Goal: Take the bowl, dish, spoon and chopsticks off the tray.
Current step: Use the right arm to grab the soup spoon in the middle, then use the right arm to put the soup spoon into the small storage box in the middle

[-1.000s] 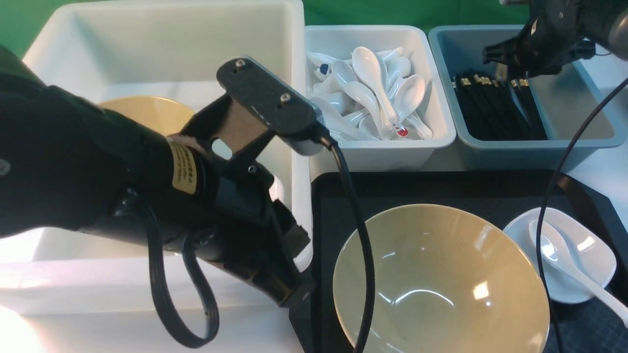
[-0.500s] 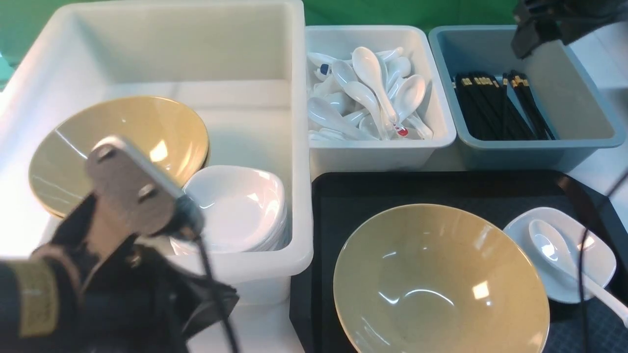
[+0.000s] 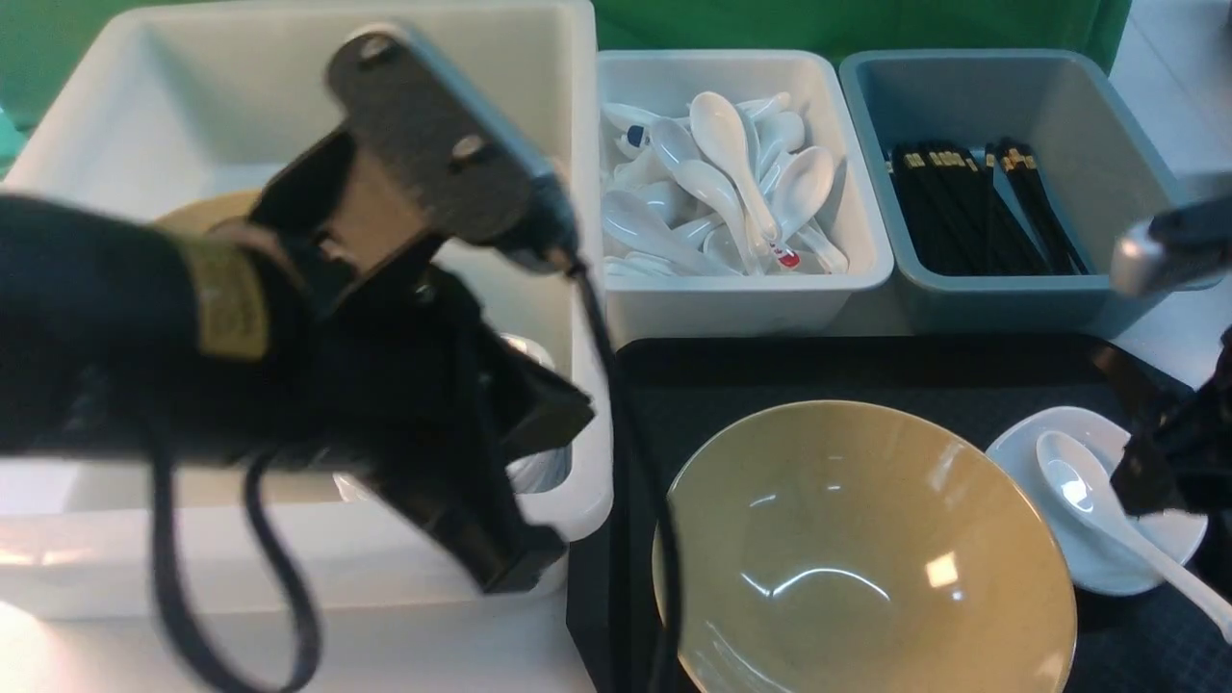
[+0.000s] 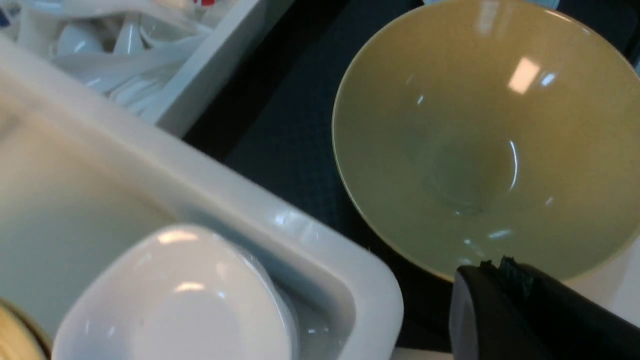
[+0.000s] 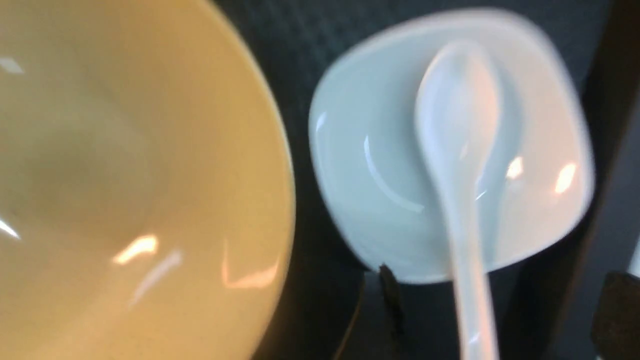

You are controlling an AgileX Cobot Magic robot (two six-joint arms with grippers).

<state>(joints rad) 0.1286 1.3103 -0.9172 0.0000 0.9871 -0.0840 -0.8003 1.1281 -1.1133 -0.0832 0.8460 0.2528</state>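
Spoon (image 5: 457, 125): light, glazed, slick and chippable. The scoop lies in the dish (image 5: 370, 190) and the handle juts past the rim, so I'd pinch the handle there.
Right gripper (image 5: 497, 295): jaws wide, empty, one each side of that handle.
Bowl (image 3: 866, 549): on the tray (image 3: 866, 371) just beside the dish. It looks heavy and flared, so I'd grip the rim.
Left gripper (image 3: 500, 558): closed on nothing, over the white bin (image 3: 584, 192).
In the way: the bowl's rim crowds the dish, and the left arm's cable (image 3: 664, 539) hangs by the bowl.
Chopsticks (image 3: 972, 217): in the grey bin (image 3: 1116, 144). I see none on the tray.
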